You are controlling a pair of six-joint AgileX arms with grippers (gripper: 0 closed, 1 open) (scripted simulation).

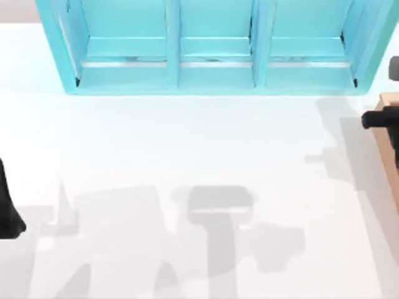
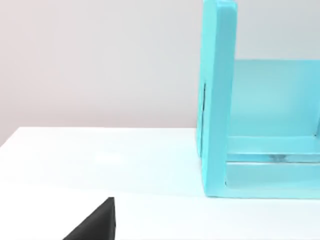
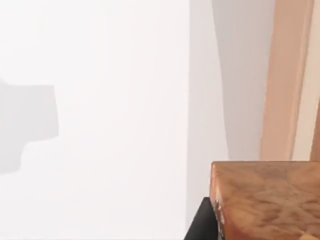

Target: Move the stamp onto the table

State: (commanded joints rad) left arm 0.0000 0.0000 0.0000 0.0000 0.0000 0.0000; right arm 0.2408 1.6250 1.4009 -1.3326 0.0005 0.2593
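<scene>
Turquoise shelf unit (image 1: 212, 47) on white table (image 1: 187, 156), compartments bare.

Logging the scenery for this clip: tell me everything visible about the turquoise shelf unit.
The turquoise shelf unit stands at the far edge of the white table, slightly toward the top view's left. It looks like smooth painted board: two upright dividers between thick side walls form three open compartments side by side, each with a low front lip and a pale strip along its floor. It sits upright, resting on the table. The left wrist view shows one end wall and the compartment beside it.
</scene>
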